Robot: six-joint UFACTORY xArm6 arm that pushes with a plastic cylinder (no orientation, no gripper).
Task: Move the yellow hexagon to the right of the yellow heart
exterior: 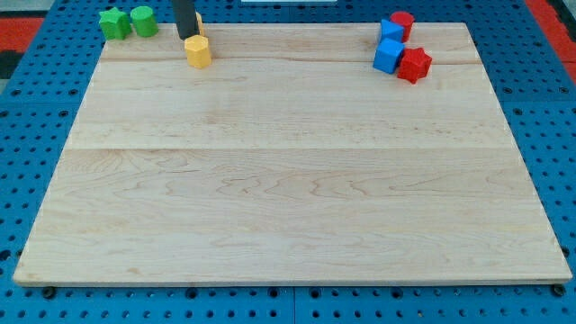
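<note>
The yellow hexagon (198, 51) sits on the wooden board (288, 180) close to its top edge, toward the top left corner. The rod comes down from the view's top, and my tip (187, 38) ends just above and slightly left of the hexagon, touching it or nearly so; which of the two cannot be told. The rod has no jaws and holds nothing; it merely stands beside the block. A sliver of another yellow block (197, 18) shows behind the rod at the board's top edge, mostly hidden, so its shape cannot be made out.

In the top left corner two green blocks rest right at the edge: a green star-like block (113, 23) and, just to its right, a green rounded block (143, 20), the pair touching or nearly touching. Near the top right corner four blocks cluster together: a red cylinder (401, 23), a blue block (391, 31) below and left of it, a blue cube (388, 56) lower down, and a red star (414, 65) against the cube's right side.

The hexagon has little room toward the top edge. Between it and the right-hand cluster the board lies bare, as does the whole stretch down to the bottom edge. The board rests on a blue perforated table (36, 180). No writing or labels can be read.
</note>
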